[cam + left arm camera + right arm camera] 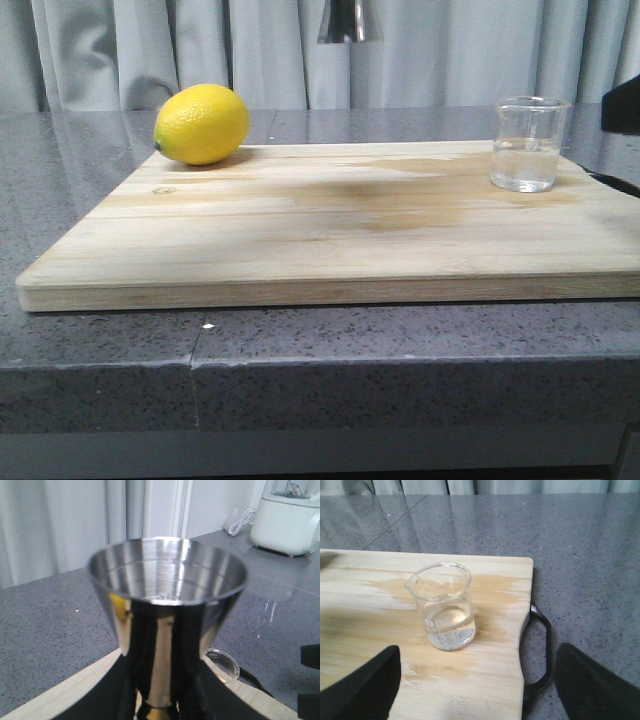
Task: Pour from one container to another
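Right wrist view: right gripper wide open, empty, short of beaker standing part-filled on board. Left gripper clamps jigger, raised beyond. Risk: off-centre grasp tips beaker, spilling water.

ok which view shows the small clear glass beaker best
The right wrist view: the small clear glass beaker stands whole and close on the wooden cutting board, spout and liquid visible, between the open right pincer fingers. The front view shows it smaller, side-on. The left wrist view shows only a rim sliver.
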